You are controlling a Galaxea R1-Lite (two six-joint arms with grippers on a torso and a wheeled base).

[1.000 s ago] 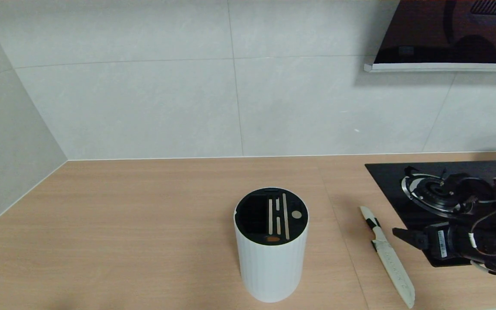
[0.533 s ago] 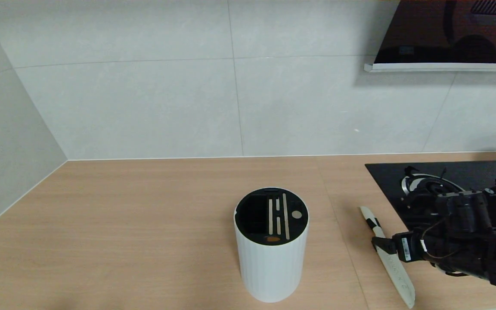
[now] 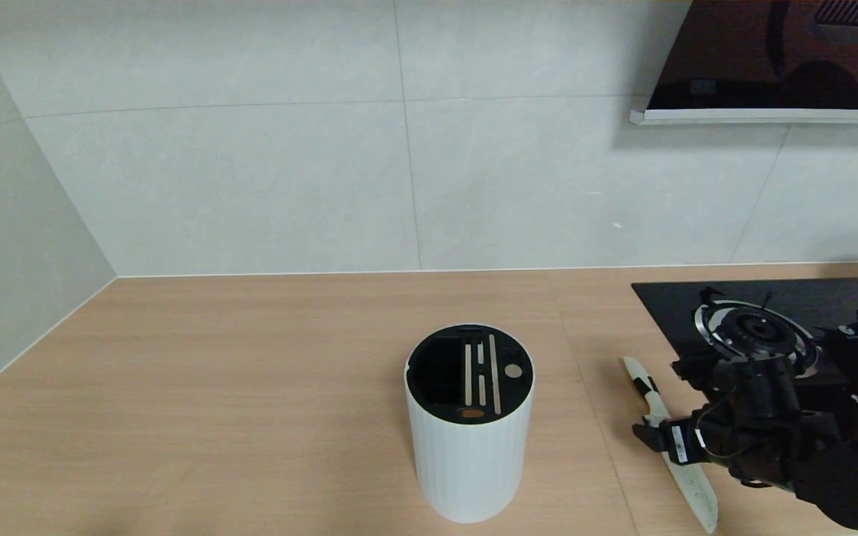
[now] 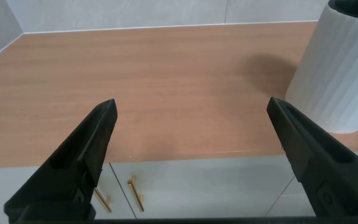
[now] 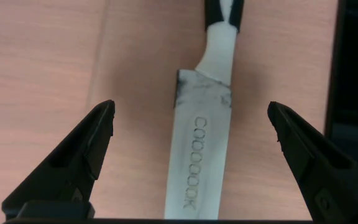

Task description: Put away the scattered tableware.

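A white-bladed knife (image 3: 697, 491) with a black-and-white handle lies flat on the wooden counter (image 3: 250, 357), right of a white ribbed cylindrical knife holder (image 3: 468, 454) with a slotted black top. My right gripper (image 3: 660, 406) hovers open just over the knife, one finger on each side of where blade and handle meet. In the right wrist view the knife (image 5: 201, 143) lies between the spread fingers of the right gripper (image 5: 190, 112), untouched. My left gripper (image 4: 191, 109) is open and empty, low in front of the counter's front edge, with the holder (image 4: 340, 68) beyond it.
A black gas hob (image 3: 757, 320) with a burner ring sits just right of the knife, and a range hood (image 3: 771, 67) hangs above it. Tiled walls close the back and left. Cabinet fronts with brass handles (image 4: 135, 194) lie below the counter edge.
My right gripper has moved left from beside the hob to a spot over the knife, straddling it. The knife and the holder have not moved.
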